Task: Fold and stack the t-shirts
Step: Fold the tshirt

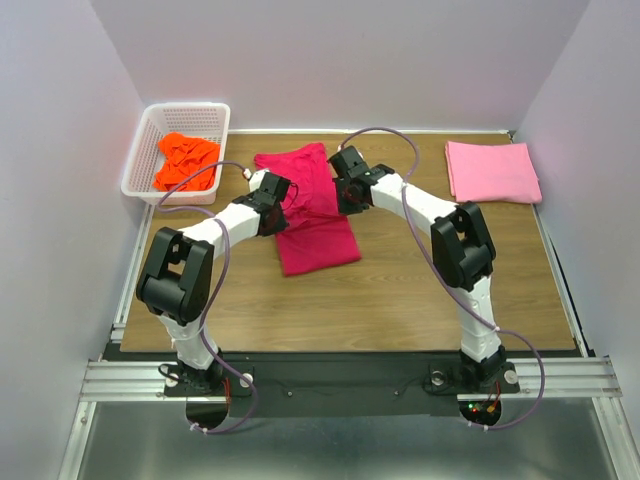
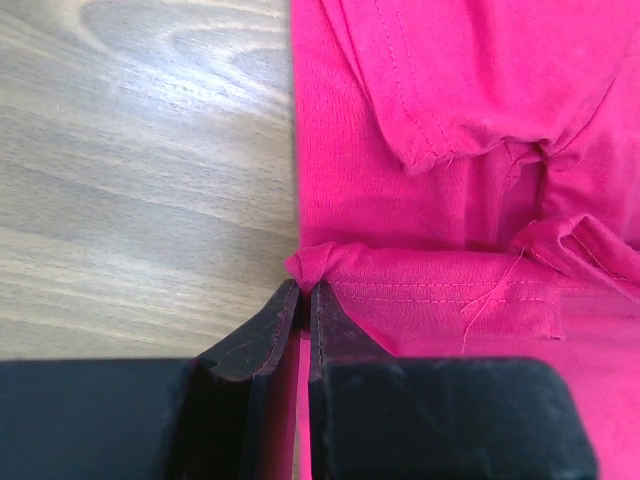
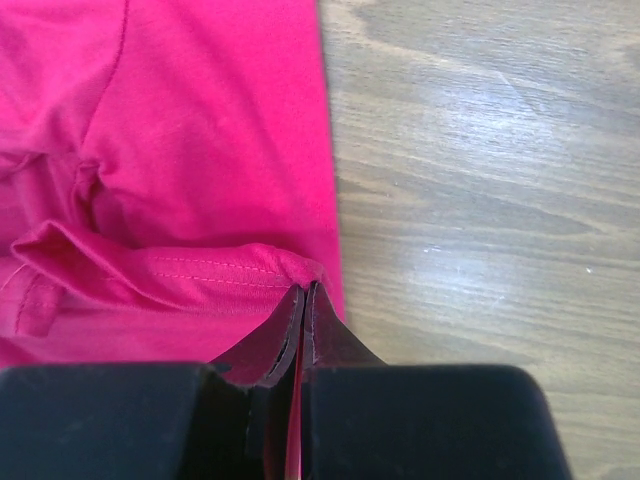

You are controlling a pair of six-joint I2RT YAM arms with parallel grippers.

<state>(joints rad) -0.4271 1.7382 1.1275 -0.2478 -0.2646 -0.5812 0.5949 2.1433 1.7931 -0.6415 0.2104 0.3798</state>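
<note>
The soft crimson-red cloth t-shirt [image 1: 318, 240] lies in the middle of the brown wooden table [image 1: 400, 295]. The left gripper [image 2: 305, 290] is pinched tight on its left edge, and the right gripper [image 3: 305, 292] is pinched tight on its right edge. The light pink cloth t-shirt [image 1: 492, 170] lies folded in the far right corner, and the bright orange cloth t-shirt [image 1: 185, 160] sits crumpled in the white plastic basket [image 1: 185, 108].

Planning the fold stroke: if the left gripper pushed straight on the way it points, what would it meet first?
The red shirt: the left gripper is shut on its bunched hem, and more of that cloth seems to lie straight ahead, near its edge by the table.
</note>
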